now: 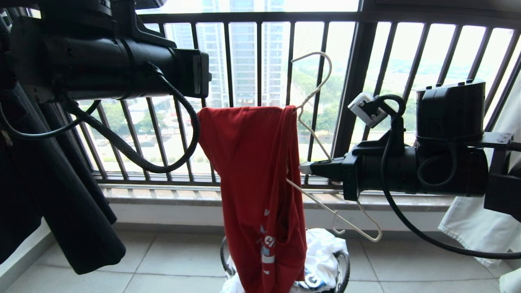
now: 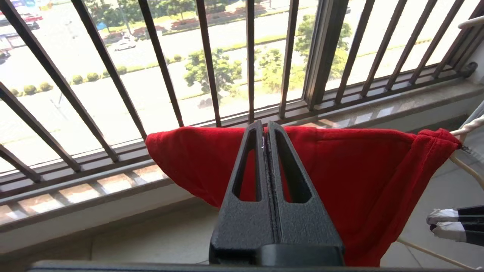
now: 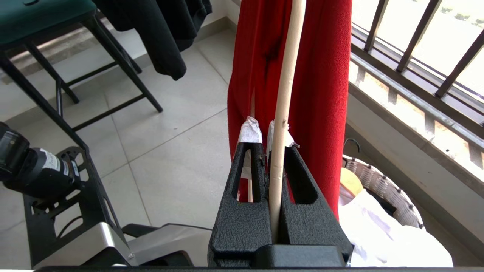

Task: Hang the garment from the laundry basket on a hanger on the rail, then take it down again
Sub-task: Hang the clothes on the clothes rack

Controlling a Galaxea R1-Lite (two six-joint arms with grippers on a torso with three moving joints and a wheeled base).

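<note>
The red garment hangs draped over one arm of the off-white wire hanger, above the laundry basket. My right gripper reaches in from the right and is shut on the hanger wire; in the right wrist view the hanger runs between its taped fingertips, with the garment just beyond. My left gripper is shut, its tips empty in front of the garment's level top edge. The hanger's hook points up into free air. The rail is out of view.
The dark window railing stands close behind the garment. A black garment hangs at the left and white cloth at the right. A white shirt fills the basket. A green stool stands behind.
</note>
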